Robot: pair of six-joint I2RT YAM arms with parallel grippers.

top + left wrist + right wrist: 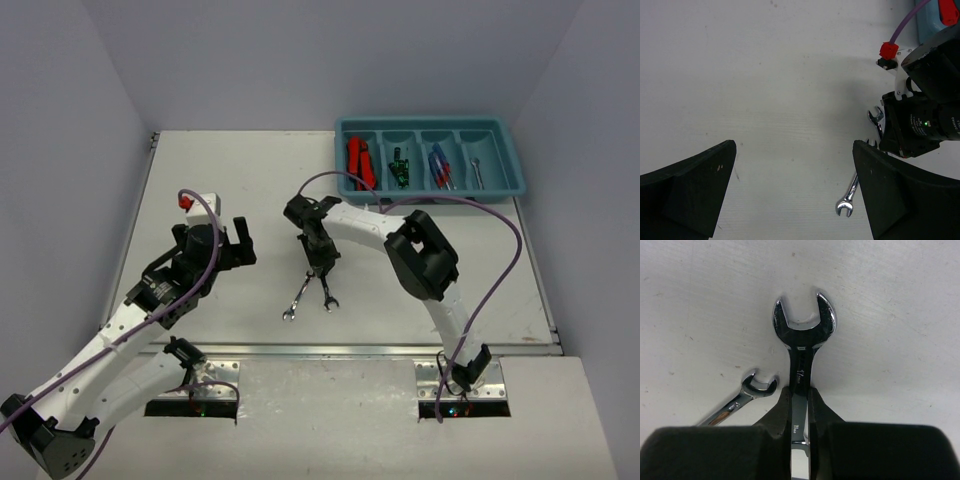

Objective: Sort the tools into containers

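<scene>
Wrench (802, 355) shank is pinched between the jaws of my right pincer (800, 407), low at the worktop (200, 180), with its open head toward 12 o'clock in my wrist view. A second wrench (757, 387) lies just beside it at 8 o'clock, so I think a straight lift is best, not to drag that one. The tray (430, 194) waits at 1 o'clock; its rightmost compartment holds a sorted wrench (478, 172). My left pincer (794, 150) is spread wide.
</scene>
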